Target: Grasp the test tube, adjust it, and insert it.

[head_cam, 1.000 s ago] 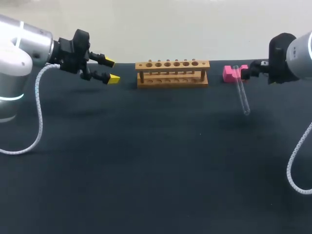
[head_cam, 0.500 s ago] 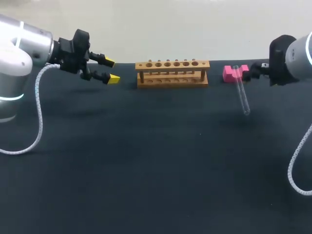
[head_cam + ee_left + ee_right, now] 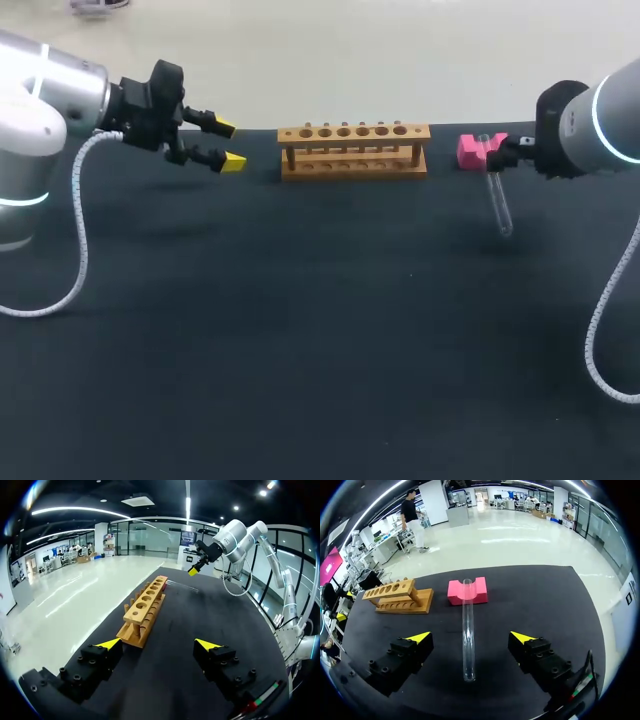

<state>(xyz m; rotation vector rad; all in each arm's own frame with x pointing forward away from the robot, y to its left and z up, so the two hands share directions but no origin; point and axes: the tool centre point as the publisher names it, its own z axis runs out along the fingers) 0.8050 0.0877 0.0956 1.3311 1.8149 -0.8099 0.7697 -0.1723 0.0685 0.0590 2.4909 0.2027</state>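
Observation:
A clear glass test tube lies with its open end in the notch of a pink block and its round end on the black table. My right gripper hangs open above the tube, one yellow tip on either side of it and neither touching. In the head view that gripper sits just right of the pink block, its fingers mostly hidden. A wooden rack with a row of holes stands at the table's back middle. My left gripper is open and empty, held above the table left of the rack.
The pink block is just beyond the tube from the right gripper, with the rack off to one side. The black table stretches wide in front of the rack. A white cable droops from the left arm.
My right arm has shifted a little to the left, bringing its wrist closer to the pink block and the tube's top end. The left arm, tube and rack have not moved.

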